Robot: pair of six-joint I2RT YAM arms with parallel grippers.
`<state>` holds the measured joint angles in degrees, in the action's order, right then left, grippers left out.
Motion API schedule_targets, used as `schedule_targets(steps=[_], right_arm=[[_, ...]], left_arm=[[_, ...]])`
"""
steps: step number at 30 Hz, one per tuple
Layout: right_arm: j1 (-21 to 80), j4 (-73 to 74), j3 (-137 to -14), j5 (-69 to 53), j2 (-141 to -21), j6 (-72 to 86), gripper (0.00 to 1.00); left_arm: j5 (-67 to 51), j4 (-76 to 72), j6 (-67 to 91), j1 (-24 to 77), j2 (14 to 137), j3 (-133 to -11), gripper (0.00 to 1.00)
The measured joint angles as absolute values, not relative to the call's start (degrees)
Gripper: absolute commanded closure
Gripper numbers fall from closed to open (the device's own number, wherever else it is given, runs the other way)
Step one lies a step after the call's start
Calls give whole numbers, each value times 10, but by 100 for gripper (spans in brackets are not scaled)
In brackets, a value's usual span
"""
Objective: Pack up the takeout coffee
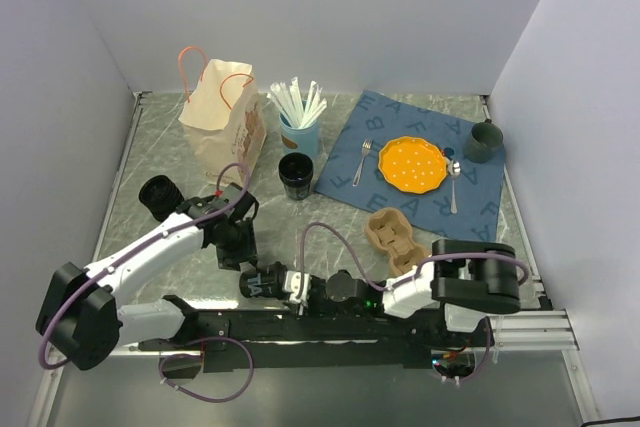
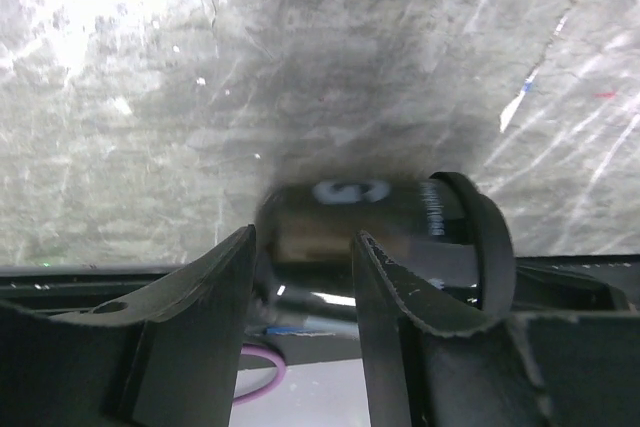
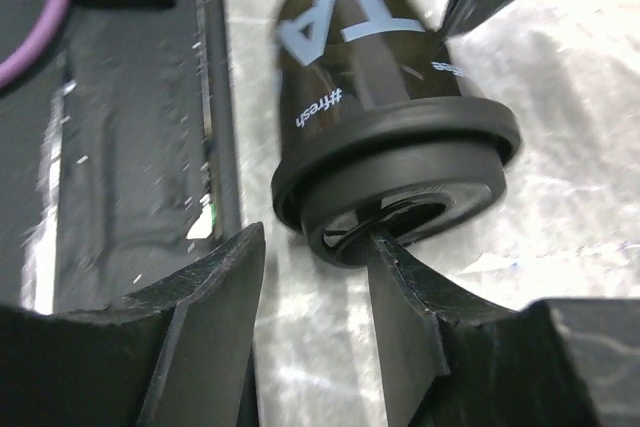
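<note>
**Takeout coffee (image 1: 262,280) on its side between two half-open grippers**

The takeout coffee lies tipped over on the table with its lid (image 3: 400,162) on. It is just beyond the fingertips of the left gripper (image 2: 303,237) and right at the tips of the right gripper (image 3: 315,235), lid end towards the right one. The left gripper's jaws stand partly apart, narrower than the cup body ahead of them, and hold nothing. The right gripper is also part open. One of its fingers (image 3: 400,287) touches the lid's sunken top and the other sits just outside the rim, with no firm hold showing.

The step in hand looks to be standing the cup upright. Levering on the lid seems risky, since it could pop off. It would be better to widen the left jaws and take the body across its middle. The right gripper can then steady the lid end as the cup swings up. Once it stands, a grip below the rim should carry it to the cardboard carrier (image 1: 393,239), behind the right gripper's tips. The other likely place is the paper bag (image 1: 222,122), well beyond the left gripper.
</note>
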<state>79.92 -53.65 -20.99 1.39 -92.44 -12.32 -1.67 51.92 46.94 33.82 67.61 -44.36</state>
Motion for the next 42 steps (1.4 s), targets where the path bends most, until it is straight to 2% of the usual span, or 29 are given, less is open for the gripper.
schedule_targets(steps=[3,6,7,10,11,19,23,29,34,40,42], right_arm=[[807,-568,-215,41,-949,-140,53],[813,-585,-215,65,-963,-154,67],[814,-591,-215,70,-967,-159,79],[822,-606,-214,81,-970,-180,97],[824,-613,-214,83,-970,-186,100],[825,-613,-219,99,-958,-225,100],[825,-574,-235,107,-931,-231,100],[825,-355,-303,126,-807,-216,100],[825,-115,-411,142,-718,-170,100],[825,131,-503,164,-659,-83,100],[825,184,-513,181,-653,-51,93]], left_arm=[[-14,513,459,338,694,-444,51],[-11,506,452,338,711,-444,51],[-10,502,449,338,717,-444,51],[-6,496,442,338,734,-452,51],[-5,495,441,338,738,-456,51],[-2,500,426,338,775,-529,48],[6,506,418,338,794,-565,41],[36,543,398,331,831,-696,30],[44,531,397,320,837,-792,27],[46,505,379,299,829,-779,29],[44,475,360,296,808,-736,28]])
